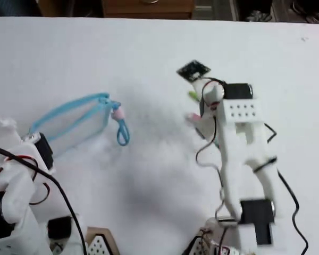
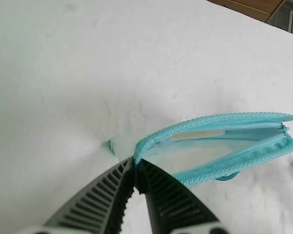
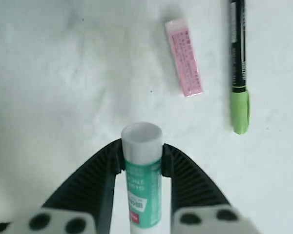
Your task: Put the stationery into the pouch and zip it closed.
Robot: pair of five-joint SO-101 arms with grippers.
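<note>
A clear pouch (image 1: 77, 122) with a light blue zipper lies on the white table at the left, its mouth open (image 2: 224, 141). My left gripper (image 2: 136, 175) is shut on the pouch's near end, pinching the zipper tape. My right gripper (image 3: 142, 156) is shut on a glue stick (image 3: 142, 180) with a white cap and green label, held above the table. Beyond it lie a pink eraser (image 3: 184, 57) and a green-capped black pen (image 3: 238, 63). In the high view the right arm (image 1: 239, 138) covers most of these items; the pen's green tip (image 1: 193, 96) and the eraser (image 1: 192, 117) peek out.
A blue loop with a pink pull (image 1: 120, 125) hangs off the pouch's right end. The small black board at the right arm's far end is its wrist camera. Cables trail along both arms. Wooden furniture stands behind the table's far edge.
</note>
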